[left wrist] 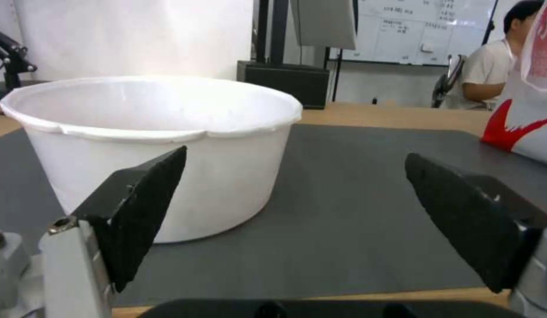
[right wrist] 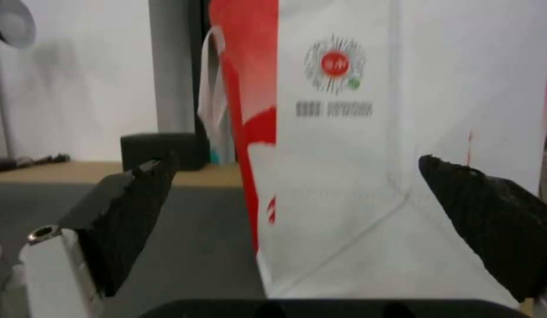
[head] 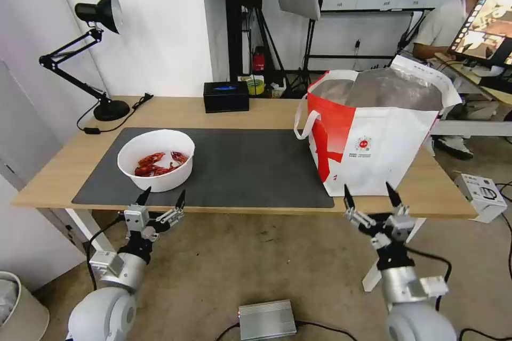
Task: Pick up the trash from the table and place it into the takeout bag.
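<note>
A: What is the surface like, and the room around it?

B: A long table [head: 256, 112] with a light wood top runs left to right, and a large dark grey mat [head: 250, 168] covers most of its middle. A black desk lamp [head: 90, 53] stands at the far left corner and a small black box [head: 226, 96] sits at the far edge near the middle. Behind are a white wall, black stands and a whiteboard; the floor below is bare concrete with a silver box [head: 266, 319] on it.

A: Where is the trash, and how does it lie?

B: The white round bowl [head: 156, 159] stands upright on the left part of the mat, mouth up. Being round, it has no long axis to speak of. It holds red crayfish shells [head: 157, 164].

A: And the takeout bag?

B: The takeout bag [head: 373, 144] stands upright at the right end of the table, mouth open upward, silver foil lining showing, its red panel facing left and its round logo facing the near side. What lies inside I cannot tell.

A: The grippers?

B: The left gripper [head: 161, 198] hangs at the near table edge, just in front of the bowl, jaws apart and empty. The right gripper [head: 371, 195] hangs at the near edge before the bag, jaws likewise apart and empty.
</note>
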{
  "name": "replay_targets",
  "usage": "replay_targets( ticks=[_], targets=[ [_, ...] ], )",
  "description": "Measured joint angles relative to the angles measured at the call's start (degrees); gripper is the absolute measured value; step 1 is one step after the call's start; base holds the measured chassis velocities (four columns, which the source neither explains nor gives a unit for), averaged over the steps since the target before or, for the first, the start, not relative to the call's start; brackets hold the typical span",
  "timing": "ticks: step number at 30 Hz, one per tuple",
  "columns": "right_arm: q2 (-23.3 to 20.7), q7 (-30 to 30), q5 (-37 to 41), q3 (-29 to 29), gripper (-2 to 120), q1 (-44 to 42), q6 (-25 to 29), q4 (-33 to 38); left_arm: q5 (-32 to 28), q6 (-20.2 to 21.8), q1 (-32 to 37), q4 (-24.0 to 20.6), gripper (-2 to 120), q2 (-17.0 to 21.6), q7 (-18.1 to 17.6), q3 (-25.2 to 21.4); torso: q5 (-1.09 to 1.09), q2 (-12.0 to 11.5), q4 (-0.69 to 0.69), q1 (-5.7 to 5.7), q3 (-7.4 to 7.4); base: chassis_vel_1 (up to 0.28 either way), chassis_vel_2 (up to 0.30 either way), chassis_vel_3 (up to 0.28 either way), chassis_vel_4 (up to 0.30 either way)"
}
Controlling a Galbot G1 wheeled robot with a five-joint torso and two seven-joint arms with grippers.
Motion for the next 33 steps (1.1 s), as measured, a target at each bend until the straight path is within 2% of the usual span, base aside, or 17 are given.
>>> replay_targets(
  ticks=[4, 6, 10, 19, 23, 30, 33],
  targets=[
    [0.02, 1.41, -0.26, -1.1, 100, -0.53, -1.42, 0.02, 0.0, 0.09, -0.04, -0.2, 100, -0.11, 0.0, -0.01, 0.0, 0.0, 0.0, 0.0, 0.0, 0.0, 0.0, 0.0, 0.0],
    [0.04, 2.74, 0.07, -1.97, 100, -1.04, -5.27, 2.36, -0.23, 0.68, -0.13, -0.84, 100, -0.11, 0.0, -0.1, 0.0, 0.0, 0.0, 0.01, 0.0, 0.0, 0.0, 0.0, 0.0],
    [-0.11, 3.35, -0.08, -2.75, 100, -1.47, -8.83, 5.4, -0.88, 1.22, -0.3, -1.15, 100, 0.03, -0.01, -0.47, 0.0, 0.0, 0.0, 0.01, 0.0, 0.0, 0.0, 0.0, 0.0],
    [-0.25, 3.61, -1.8, -3.42, 100, -1.33, -10.1, 6.43, -2.59, 3.87, -1.29, -2.5, 100, 1.52, -0.39, -1.03, 0.0, 0.0, 0.0, 0.01, 0.0, 0.0, 0.0, 0.0, 0.0],
    [-0.3, 3.55, -1.83, -3.42, 100, -1.32, -9.99, 6.33, -4.98, 7.22, -2.79, -3.67, 100, 3.6, -3.29, -1.04, 0.01, 0.0, 0.0, 0.01, 0.0, 0.0, 0.0, 0.0, 0.0],
    [-0.32, 3.51, -1.82, -3.41, 100, -1.28, -9.92, 6.28, -7.6, 10.27, -5.27, -4.4, 100, 6.29, -5.06, -0.96, 0.0, 0.0, 0.0, 0.01, 0.0, 0.0, 0.0, 0.0, 0.0],
    [-0.33, 3.48, -1.79, -3.39, 100, -1.25, -9.88, 6.26, -11.43, 13.6, -8.75, -4.54, 100, 10.32, -8.54, -1.25, 0.0, 0.0, 0.0, 0.01, 0.0, 0.0, 0.0, 0.0, 0.0]
  ],
)
